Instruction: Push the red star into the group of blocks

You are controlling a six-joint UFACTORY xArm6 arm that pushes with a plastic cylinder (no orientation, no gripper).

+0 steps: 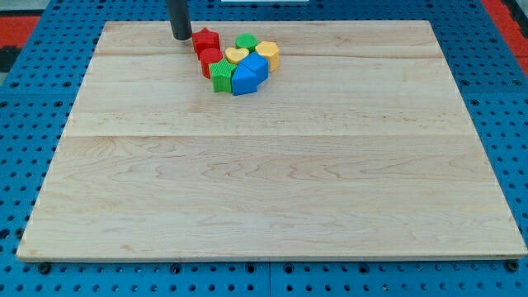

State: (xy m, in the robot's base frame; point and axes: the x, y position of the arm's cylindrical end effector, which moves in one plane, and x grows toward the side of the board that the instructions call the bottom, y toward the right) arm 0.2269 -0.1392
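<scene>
From where I stand, the wooden board [272, 190] lies on a blue perforated table [25, 124], and all the blocks are gathered near the view's top, a little left of the middle. The dark rod comes down from the view's top edge, and my tip [181, 38] rests on the board just beside the red star [205, 39], on its left side; I cannot tell whether the two really touch. There are no fingers on this arm, only the plain rod, so nothing is open or closed and nothing is being held.

The red star is at the upper left corner of the group. It seems already in contact with the second red block [211, 61] below it, whose shape I cannot make out well. To the right of these are the yellow heart [236, 55], the green block [246, 40] behind it, and another yellow block [268, 53]. In front are the green block with ridges [221, 76] and two blue blocks [250, 75], side by side.

I think the tip stands on the left of the star because a push toward the view's right drives the star into the cluster. By my judgement the task is nearly complete, perhaps only a small nudge is left
</scene>
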